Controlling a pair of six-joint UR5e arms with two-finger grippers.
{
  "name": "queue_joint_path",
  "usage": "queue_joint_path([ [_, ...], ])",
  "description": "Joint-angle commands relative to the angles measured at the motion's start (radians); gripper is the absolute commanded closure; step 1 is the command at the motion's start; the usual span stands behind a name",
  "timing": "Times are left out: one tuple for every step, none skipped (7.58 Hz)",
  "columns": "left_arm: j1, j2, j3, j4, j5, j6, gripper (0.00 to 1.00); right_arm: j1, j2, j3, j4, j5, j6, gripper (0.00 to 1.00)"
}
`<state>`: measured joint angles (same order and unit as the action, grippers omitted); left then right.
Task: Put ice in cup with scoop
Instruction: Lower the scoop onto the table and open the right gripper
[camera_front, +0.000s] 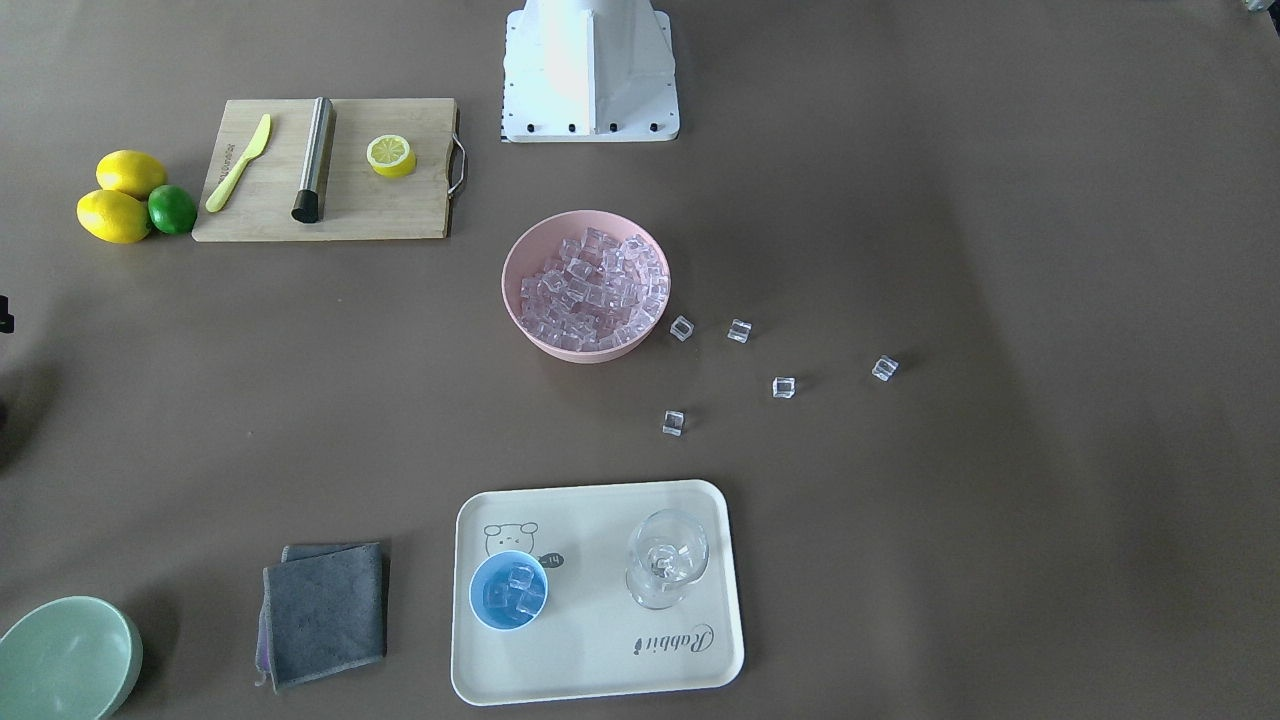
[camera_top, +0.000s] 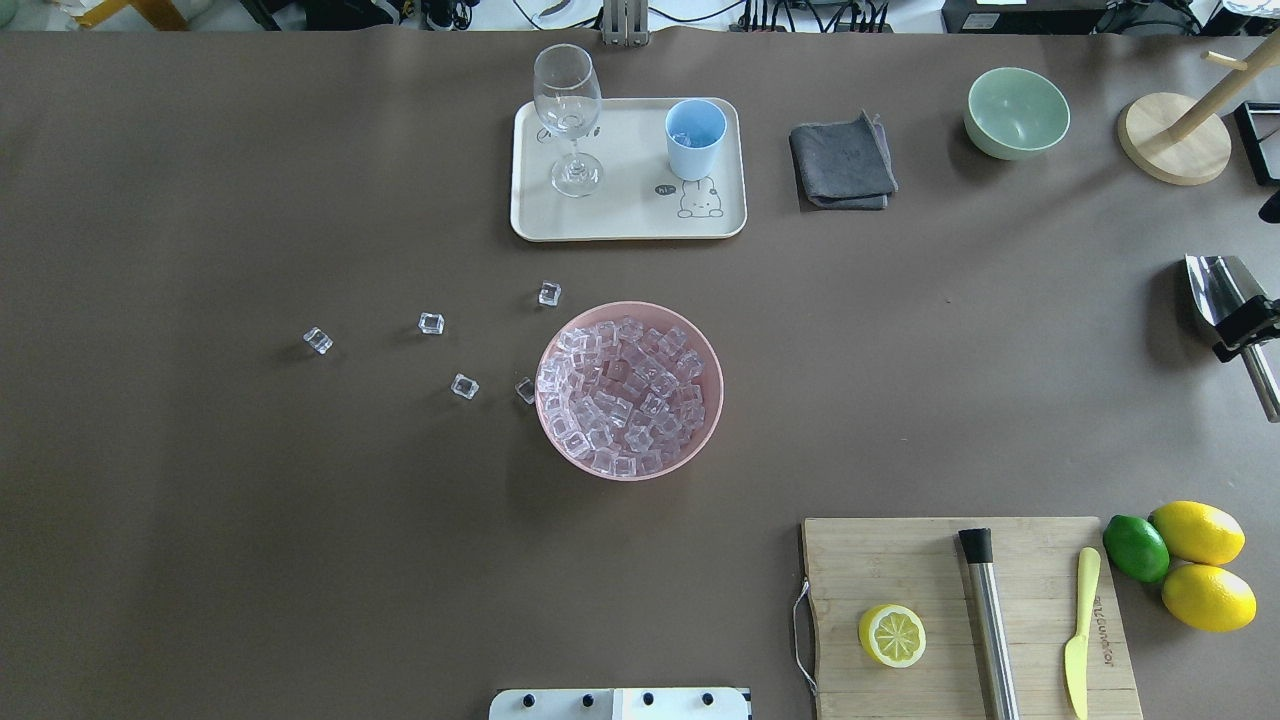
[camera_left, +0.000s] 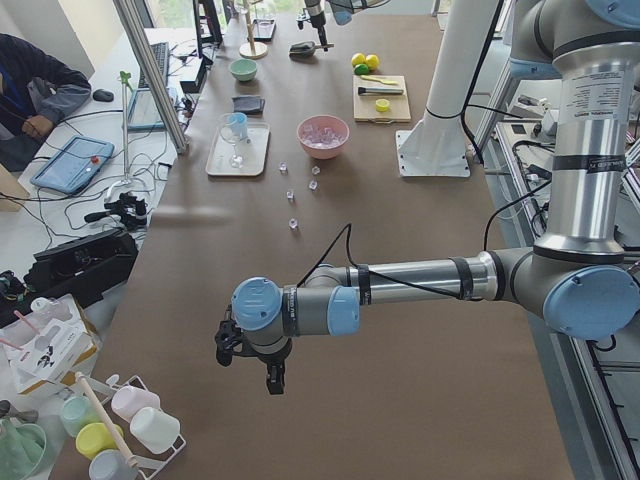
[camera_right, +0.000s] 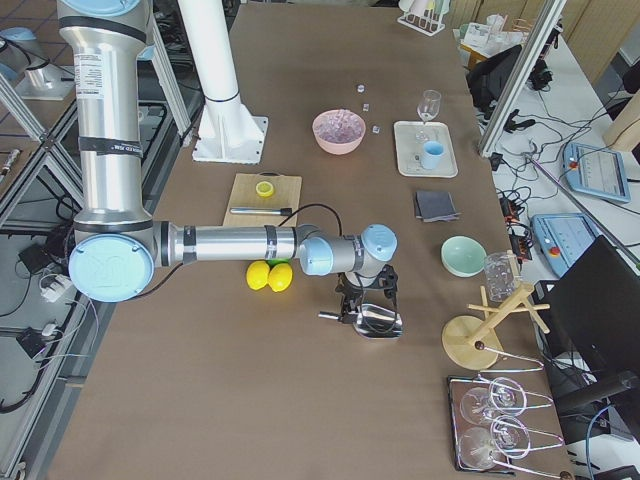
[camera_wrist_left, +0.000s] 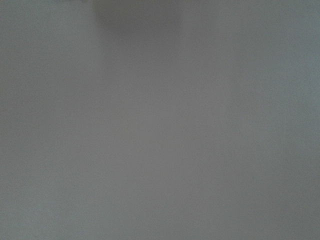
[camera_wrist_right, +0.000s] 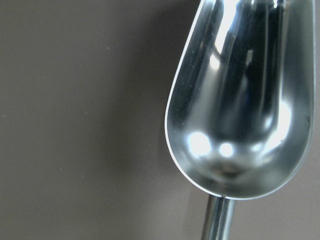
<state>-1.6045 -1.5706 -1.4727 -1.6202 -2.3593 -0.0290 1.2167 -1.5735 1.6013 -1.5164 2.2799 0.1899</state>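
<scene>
The steel scoop (camera_top: 1213, 283) is at the table's right edge in the overhead view. Its trough (camera_wrist_right: 245, 100) is empty. My right gripper (camera_top: 1245, 328) is open at the scoop's handle, low over the table, as the exterior right view (camera_right: 365, 297) also shows. The light-blue cup (camera_front: 508, 590) stands on the cream tray (camera_front: 600, 675) with a few ice cubes in it. A pink bowl (camera_top: 628, 465) holds many ice cubes (camera_top: 625, 385), and several loose cubes (camera_top: 431, 323) lie on the table to its left. My left gripper (camera_left: 250, 362) hovers far off over bare table. I cannot tell whether it is open or shut.
A clear stemmed glass (camera_top: 568, 115) stands on the tray beside the cup. A grey cloth (camera_top: 843, 160), a green bowl (camera_top: 1016, 112) and a wooden stand (camera_top: 1173, 140) sit at the far right. A cutting board (camera_top: 960, 610) with a steel cylinder, a knife and a half lemon, plus lemons and a lime (camera_top: 1135, 547), is near right.
</scene>
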Motion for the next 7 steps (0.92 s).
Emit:
queue_joint_path([
  [0.001,0.000,-0.003,0.000,-0.002,0.000,0.02,0.143,0.012,0.190,-0.117,-0.074,-0.009,0.00],
  [0.001,0.000,-0.005,0.000,-0.005,0.003,0.02,0.211,0.009,0.244,-0.178,-0.068,-0.079,0.00],
  [0.001,0.000,-0.011,-0.003,-0.015,0.006,0.02,0.304,0.021,0.268,-0.296,-0.065,-0.207,0.00],
  [0.001,0.001,-0.040,-0.024,-0.024,0.008,0.02,0.372,0.013,0.270,-0.380,-0.022,-0.331,0.00],
  [0.001,0.003,-0.034,-0.033,-0.025,0.003,0.02,0.436,-0.047,0.261,-0.398,-0.016,-0.428,0.00],
  [0.001,0.003,-0.040,-0.030,-0.026,0.001,0.02,0.469,-0.109,0.240,-0.392,-0.014,-0.491,0.00],
  [0.001,0.011,-0.046,-0.029,-0.028,0.012,0.02,0.475,-0.132,0.211,-0.390,-0.001,-0.501,0.00],
])
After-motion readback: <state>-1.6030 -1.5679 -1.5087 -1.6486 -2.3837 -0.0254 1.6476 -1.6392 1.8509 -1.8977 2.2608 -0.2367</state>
